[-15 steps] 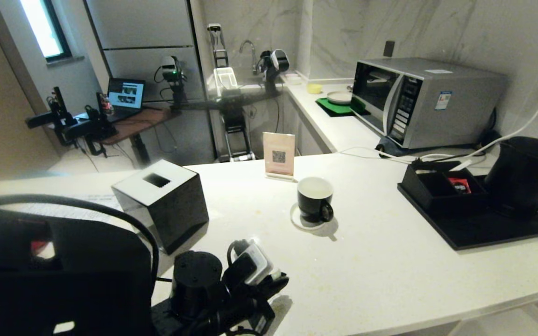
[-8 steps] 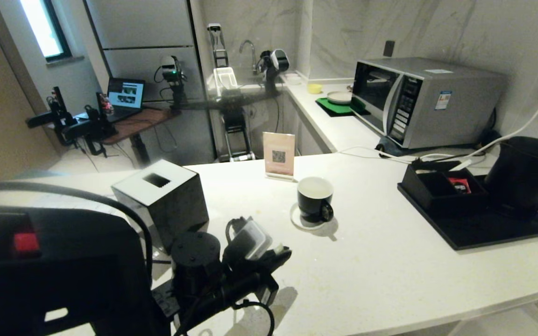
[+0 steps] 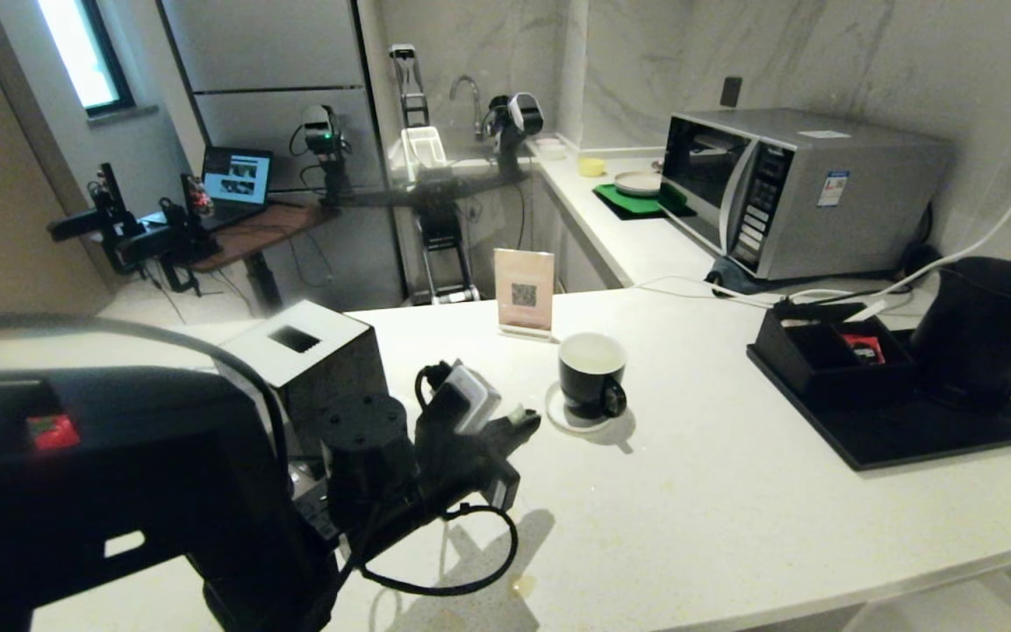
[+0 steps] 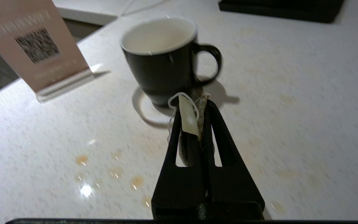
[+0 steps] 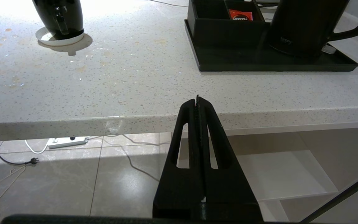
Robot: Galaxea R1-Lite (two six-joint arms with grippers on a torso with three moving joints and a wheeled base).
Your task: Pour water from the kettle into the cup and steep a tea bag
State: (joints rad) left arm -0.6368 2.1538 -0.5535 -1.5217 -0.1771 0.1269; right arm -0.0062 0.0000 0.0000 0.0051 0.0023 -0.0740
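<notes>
Head view: the left gripper [image 3: 527,420] hangs above the white counter [image 3: 734,509], the black cup [image 3: 591,376] just beside it at about two o'clock; the kettle [image 3: 984,329] stands well apart at three o'clock on its black tray [image 3: 909,434], apparently done with if the pale liquid seen in the cup is the water. Left wrist view: the jaws are pinched tight on the tea bag [image 4: 194,124], its thin string [image 4: 170,118] looping over the tip, the cup [image 4: 163,59] at twelve o'clock on its white coaster [image 4: 141,109]. Right wrist view: the right gripper [image 5: 197,101] is closed on nothing, parked above the counter edge [image 5: 135,119]. The steeping step is in hand; next the bag must be carried over the rim and lowered inside.
</notes>
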